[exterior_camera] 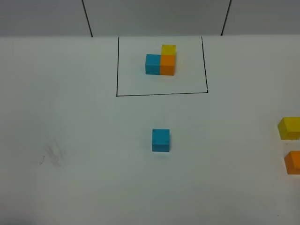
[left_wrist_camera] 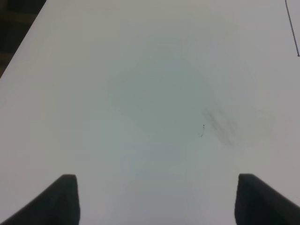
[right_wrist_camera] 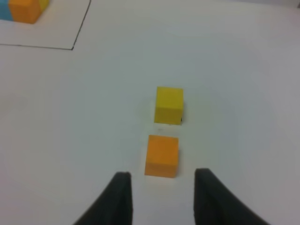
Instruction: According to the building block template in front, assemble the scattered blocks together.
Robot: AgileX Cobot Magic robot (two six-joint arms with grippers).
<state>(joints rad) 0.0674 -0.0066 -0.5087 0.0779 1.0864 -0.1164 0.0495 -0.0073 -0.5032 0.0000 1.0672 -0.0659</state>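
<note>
the template sits at the far side of the table: blue and orange cubes side by side, yellow behind the orange, all inside a black outline. the loose blue block is about mid-table, in front of the outline and apart from it. the yellow block and orange block are way off at the right edge, near each other but not touching. the right claw hovers just short of the orange one, spread wider than the block, holding nothing. the left claw is wide open over bare table, empty too.
</note>
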